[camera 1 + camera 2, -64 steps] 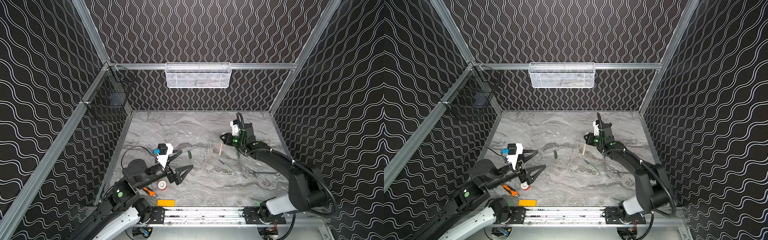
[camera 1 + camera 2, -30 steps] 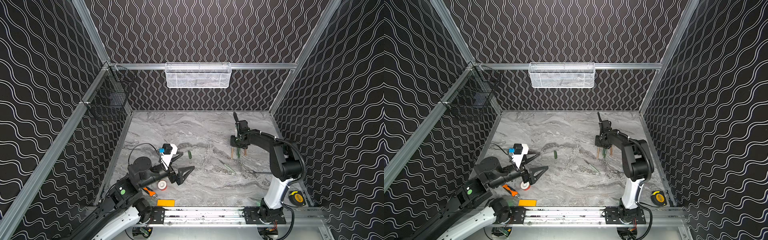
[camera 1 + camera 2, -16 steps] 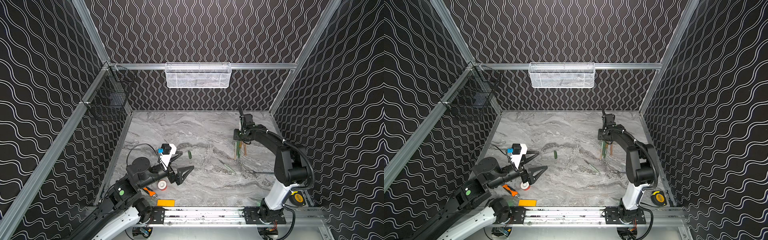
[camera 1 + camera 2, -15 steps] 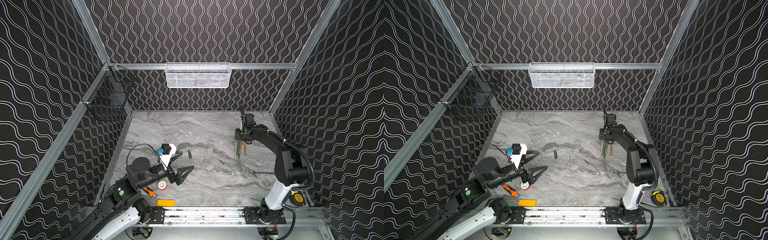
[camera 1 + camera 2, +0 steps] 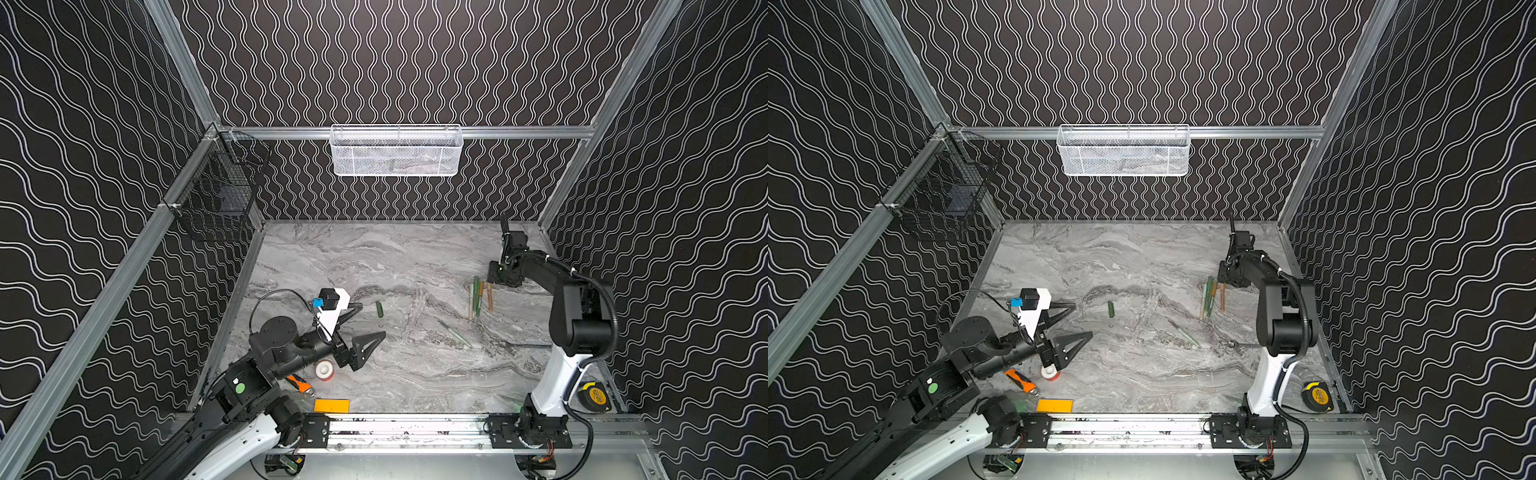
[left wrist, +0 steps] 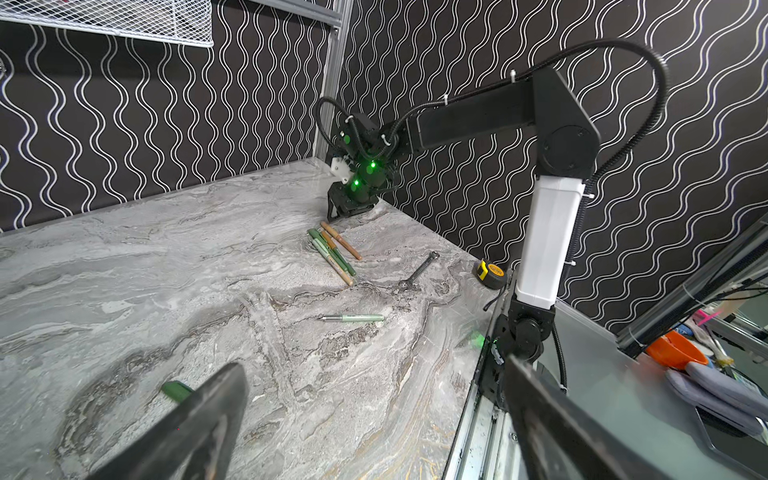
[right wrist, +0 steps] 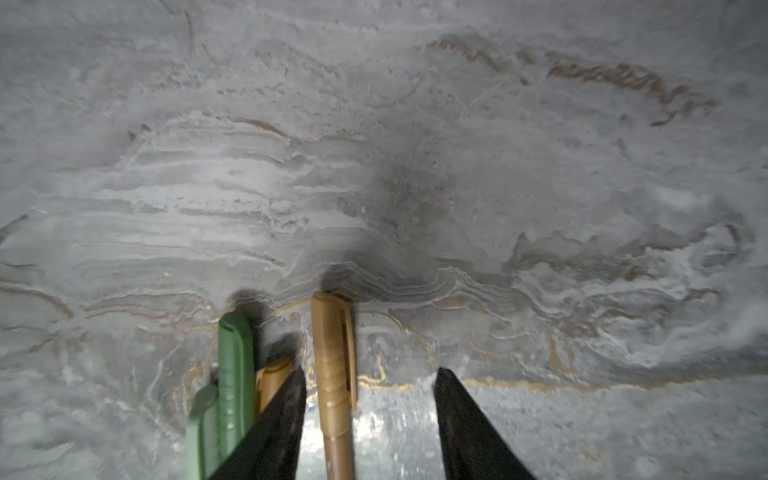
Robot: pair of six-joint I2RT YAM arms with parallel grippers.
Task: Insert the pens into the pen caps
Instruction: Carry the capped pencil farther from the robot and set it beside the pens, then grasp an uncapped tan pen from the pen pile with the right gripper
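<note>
Since a second ago the right gripper (image 7: 369,376) has drawn back toward the far right corner and parted its jaws. They now stand apart around a capped tan pen (image 7: 332,374) lying loose on the marble table (image 5: 374,257), just beside other capped pens (image 5: 476,296). Nearer the front, the left gripper (image 5: 372,320) hovers spread wide near a lone dark green pen cap (image 5: 379,309), and an uncapped pale green pen (image 5: 455,336) lies alone between the arms.

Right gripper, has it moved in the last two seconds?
Yes. In a top view the right gripper has shifted right, farther from the lone green cap and closer to the right wall.
</note>
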